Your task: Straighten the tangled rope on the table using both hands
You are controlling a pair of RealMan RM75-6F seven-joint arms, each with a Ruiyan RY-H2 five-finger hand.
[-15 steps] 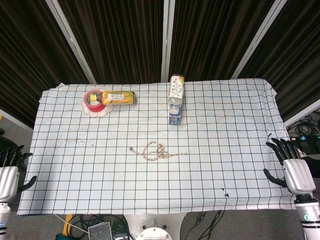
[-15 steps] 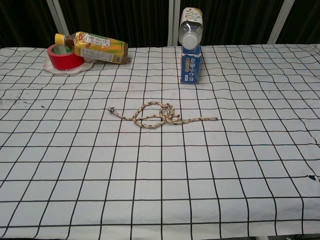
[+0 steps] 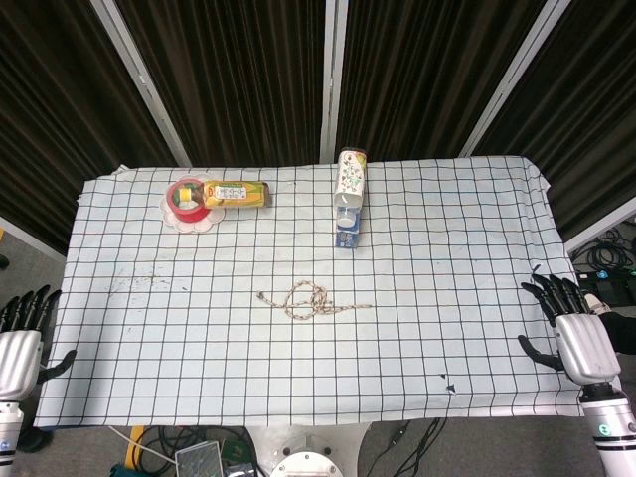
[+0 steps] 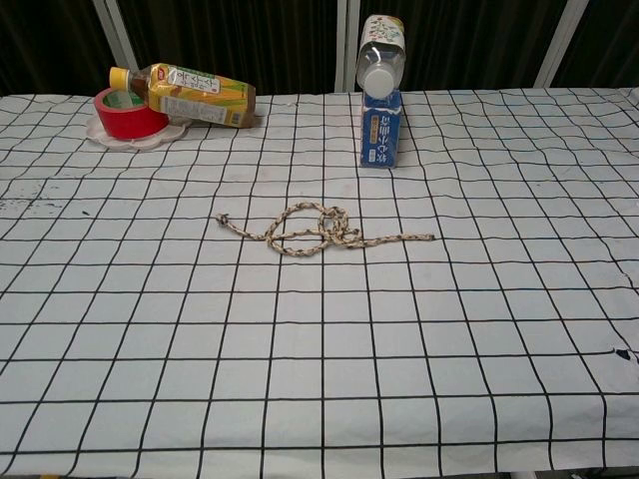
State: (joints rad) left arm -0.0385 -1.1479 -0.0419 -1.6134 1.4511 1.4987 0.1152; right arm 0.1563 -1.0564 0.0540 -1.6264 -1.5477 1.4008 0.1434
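A white cloth with a black grid [image 3: 477,298] is covering the table, filling the middle of the frame. Dark pleated curtains [image 3: 238,70] are hanging across the top, divided by slanting pale metal bars [image 3: 335,70]. Black cables [image 3: 611,253] are lying on grey floor at right.

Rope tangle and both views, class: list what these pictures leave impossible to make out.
- Rope: which strand crosses over which in the tangle is too small to tell, both views.
- Left hand and right hand: outside the chest view; in the head view the frame edge cuts their arms.
- Bottle label: print too small to read.
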